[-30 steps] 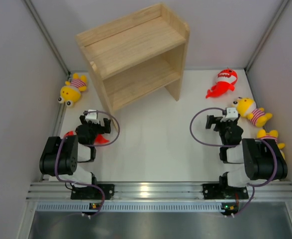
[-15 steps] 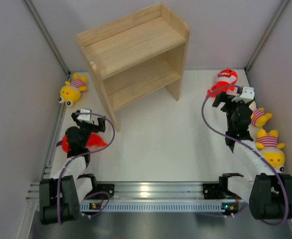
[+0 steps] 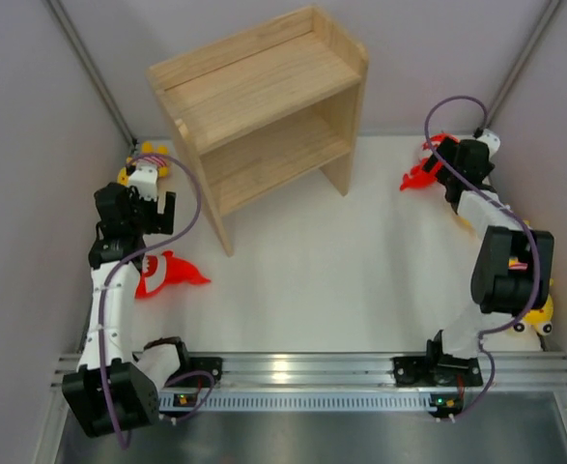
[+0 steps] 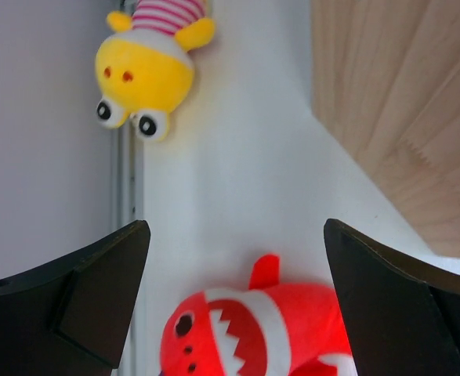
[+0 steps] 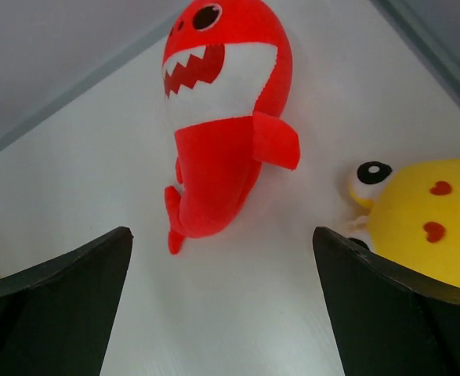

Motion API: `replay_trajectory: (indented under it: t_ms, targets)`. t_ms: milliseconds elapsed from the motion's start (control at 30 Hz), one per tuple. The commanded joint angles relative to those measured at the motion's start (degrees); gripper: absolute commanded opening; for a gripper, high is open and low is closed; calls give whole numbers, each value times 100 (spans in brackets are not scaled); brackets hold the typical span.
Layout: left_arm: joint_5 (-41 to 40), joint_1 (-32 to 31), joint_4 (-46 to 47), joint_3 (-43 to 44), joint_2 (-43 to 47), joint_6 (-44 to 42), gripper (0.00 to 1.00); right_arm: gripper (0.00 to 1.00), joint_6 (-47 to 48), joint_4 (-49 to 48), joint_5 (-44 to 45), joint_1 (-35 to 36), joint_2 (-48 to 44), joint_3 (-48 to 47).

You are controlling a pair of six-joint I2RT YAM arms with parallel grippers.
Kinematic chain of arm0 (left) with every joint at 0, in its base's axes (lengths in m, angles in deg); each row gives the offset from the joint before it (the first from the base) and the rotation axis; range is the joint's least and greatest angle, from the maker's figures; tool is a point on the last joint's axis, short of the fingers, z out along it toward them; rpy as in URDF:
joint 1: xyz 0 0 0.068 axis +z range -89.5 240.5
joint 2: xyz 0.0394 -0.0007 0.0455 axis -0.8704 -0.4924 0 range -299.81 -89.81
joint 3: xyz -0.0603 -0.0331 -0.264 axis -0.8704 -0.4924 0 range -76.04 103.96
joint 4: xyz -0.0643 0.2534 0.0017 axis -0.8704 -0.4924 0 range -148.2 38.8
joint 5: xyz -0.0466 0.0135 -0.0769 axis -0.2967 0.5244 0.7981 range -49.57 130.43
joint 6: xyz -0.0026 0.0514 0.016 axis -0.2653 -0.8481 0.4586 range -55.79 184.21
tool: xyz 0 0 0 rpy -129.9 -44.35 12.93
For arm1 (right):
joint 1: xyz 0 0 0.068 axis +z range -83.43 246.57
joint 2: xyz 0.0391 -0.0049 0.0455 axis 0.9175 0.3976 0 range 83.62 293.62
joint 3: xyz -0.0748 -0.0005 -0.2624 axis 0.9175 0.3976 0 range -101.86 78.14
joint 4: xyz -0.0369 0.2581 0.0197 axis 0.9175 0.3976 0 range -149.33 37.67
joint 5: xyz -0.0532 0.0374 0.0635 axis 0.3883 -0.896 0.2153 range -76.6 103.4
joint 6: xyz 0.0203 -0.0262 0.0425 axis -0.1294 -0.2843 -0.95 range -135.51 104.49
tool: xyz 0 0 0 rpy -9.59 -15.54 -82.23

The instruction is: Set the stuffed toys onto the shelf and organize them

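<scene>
Stuffed toys lie on the table either side of the shelf, none shelved, and your left pincer and right pincer have just swung out over them, both spread empty.

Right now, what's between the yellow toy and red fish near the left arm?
Just bare table separates yellow toy and red fish, shown in left wrist view.

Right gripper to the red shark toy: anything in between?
Nothing visible does. The open right gripper hangs over the red shark toy with a clear gap. The yellow toy lies off to the side, outside that path.
</scene>
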Motion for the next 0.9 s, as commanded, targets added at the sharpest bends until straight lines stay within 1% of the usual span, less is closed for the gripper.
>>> replay_trajectory:
  t_ms: [0,33,67,200,333,467,567,600,667,700,800,833,867]
  targets:
    - [-787,84,-1841,390,141,-419,99,99,-612,526,-270,-130,880,-862]
    - [-788,93,-1929,407,211,-437,99,97,-656,499,-410,-147,1204,-943]
    - [-1127,102,-2078,408,229,-428,99,97,-726,447,-472,-139,1346,-1030]
    - [-1621,110,-2176,364,255,-340,99,95,-911,507,-578,-148,1971,-1671]
    - [-1640,110,-2255,354,291,-296,99,93,-1000,876,-551,-148,2568,-2243]
    - [-1658,111,-2308,434,229,-305,99,86,-1052,1035,-727,-148,2956,-2805]
    - [-1728,119,-2308,504,212,-305,99,60,-1105,1053,-780,-148,3053,-2921]
    - [-1728,119,-2308,513,212,-305,99,40,-1114,1053,-763,-148,3027,-2904]
    - [-1728,110,-2326,522,212,-287,99,25,-1070,922,-693,-148,2825,-2677]
    - [-1719,119,-2334,522,185,-287,99,12,-1009,851,-684,-148,2703,-2579]
    - [-1702,128,-2343,504,176,-296,99,0,-605,772,-684,-139,2009,-2157]
    - [-1684,128,-2352,504,168,-296,99,0,-308,763,-762,-139,1520,-2026]
    - [-1667,128,-2361,513,176,-287,99,0,-140,754,-841,-139,1245,-1755]
